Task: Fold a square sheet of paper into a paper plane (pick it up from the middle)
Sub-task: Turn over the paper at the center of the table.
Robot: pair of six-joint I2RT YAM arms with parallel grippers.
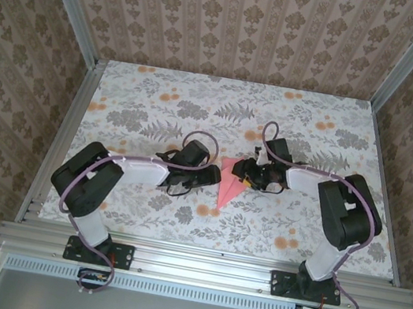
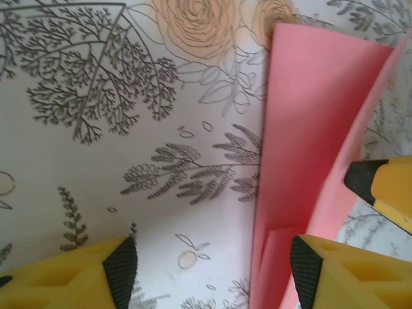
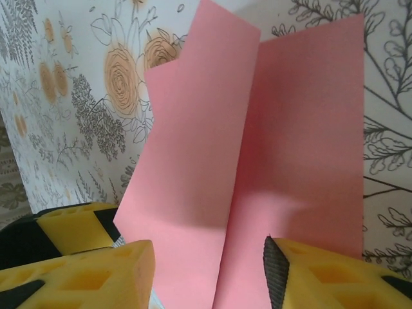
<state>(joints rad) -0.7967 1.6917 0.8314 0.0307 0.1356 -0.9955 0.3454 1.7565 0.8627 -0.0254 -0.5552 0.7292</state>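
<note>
The pink-red paper, folded into a pointed paper plane (image 1: 228, 184), lies on the flowered table between the two grippers, its tip toward the near edge. My left gripper (image 1: 212, 176) stands open just left of it. In the left wrist view the left gripper (image 2: 212, 270) has bare table between its jaws, and the paper plane (image 2: 309, 122) rises by the right fingertip (image 2: 304, 267). My right gripper (image 1: 248, 175) is open at the plane's right side. In the right wrist view the right gripper (image 3: 206, 277) straddles the paper plane (image 3: 257, 148), whose two wings spread in a V from the centre crease.
The tabletop (image 1: 151, 105) carries a grey leaf and orange flower print. Patterned walls and an aluminium frame (image 1: 195, 263) close it in. A yellow finger of the other arm (image 2: 380, 187) shows beside the paper, and another (image 3: 71, 228) at the lower left in the right wrist view.
</note>
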